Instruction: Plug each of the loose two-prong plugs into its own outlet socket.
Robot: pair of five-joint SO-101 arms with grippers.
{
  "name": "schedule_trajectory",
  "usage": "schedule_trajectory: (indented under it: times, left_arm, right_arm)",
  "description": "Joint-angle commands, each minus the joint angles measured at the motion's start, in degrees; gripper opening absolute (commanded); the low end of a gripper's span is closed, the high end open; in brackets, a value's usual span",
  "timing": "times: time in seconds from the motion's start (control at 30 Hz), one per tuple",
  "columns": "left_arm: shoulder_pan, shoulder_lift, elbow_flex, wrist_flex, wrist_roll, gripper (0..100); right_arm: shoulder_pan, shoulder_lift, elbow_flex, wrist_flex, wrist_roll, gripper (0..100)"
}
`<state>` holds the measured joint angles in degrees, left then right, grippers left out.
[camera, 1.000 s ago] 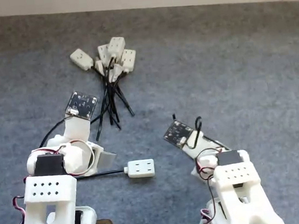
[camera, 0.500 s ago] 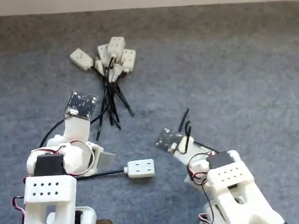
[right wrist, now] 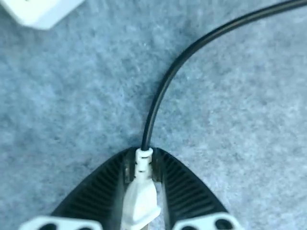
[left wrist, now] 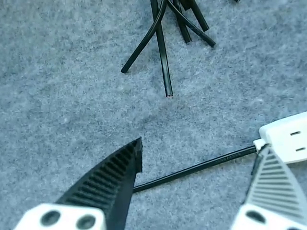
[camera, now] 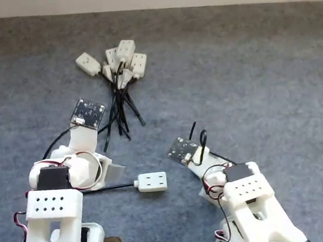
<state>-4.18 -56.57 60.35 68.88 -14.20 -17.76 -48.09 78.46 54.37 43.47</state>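
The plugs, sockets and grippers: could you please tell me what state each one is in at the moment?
right gripper: shut on the plug.
plug: held, not in any socket.
lone socket: flat on the carpet, nothing plugged in.
left gripper: open over the lone socket's cord.
socket bunch: heaped together; plugged or not, cannot tell.

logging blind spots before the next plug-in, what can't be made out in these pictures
Right wrist view: the prongs of the plug in the right claw are hidden between its fingers.
Left wrist view: the outlet socket is cut off by the picture's edge, so most of its face is missing.
High view: the pile of plugs and sockets is too small and tangled to tell which are joined.
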Motion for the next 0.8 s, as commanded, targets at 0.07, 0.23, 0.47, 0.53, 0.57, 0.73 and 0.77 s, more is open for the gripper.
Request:
schedule_trajectory:
  times: [0.07, 0.23, 0.47, 0.53, 0.57, 0.73, 0.77]
  left_arm:
    - [-0.48, -0.22, -0.13, -0.70, 0.70, 36]
    - [-0.48, -0.66, -0.84, -0.70, 0.44, 36]
    - [-0.48, -0.22, -15.08, 6.59, 0.35, 37]
    - [0.66, -0.57, -20.88, 11.16, -1.14, 37]
    - [1.71, -0.57, -23.78, 13.36, -2.64, 37]
    - [9.45, -0.75, -34.59, 21.36, -2.90, 40]
    - [10.24, -1.27, -35.65, 21.98, -1.58, 42]
  right_arm:
    - [-0.22, -0.04, -2.77, 0.66, -0.79, 0.5]
    - [-0.31, -0.22, -12.97, 6.29, -12.13, 0.5]
    - [-0.84, -0.13, -44.00, 19.47, -25.93, 0.5]
    - [-3.12, -0.13, -49.71, 20.53, -29.10, 0.5]
    - [-4.79, -0.13, -51.12, 20.35, -30.68, 0.5]
    - [-17.27, -0.22, -54.20, 14.81, -36.31, 0.5]
    - [-18.68, -0.22, -54.20, 13.67, -36.40, 0.5]
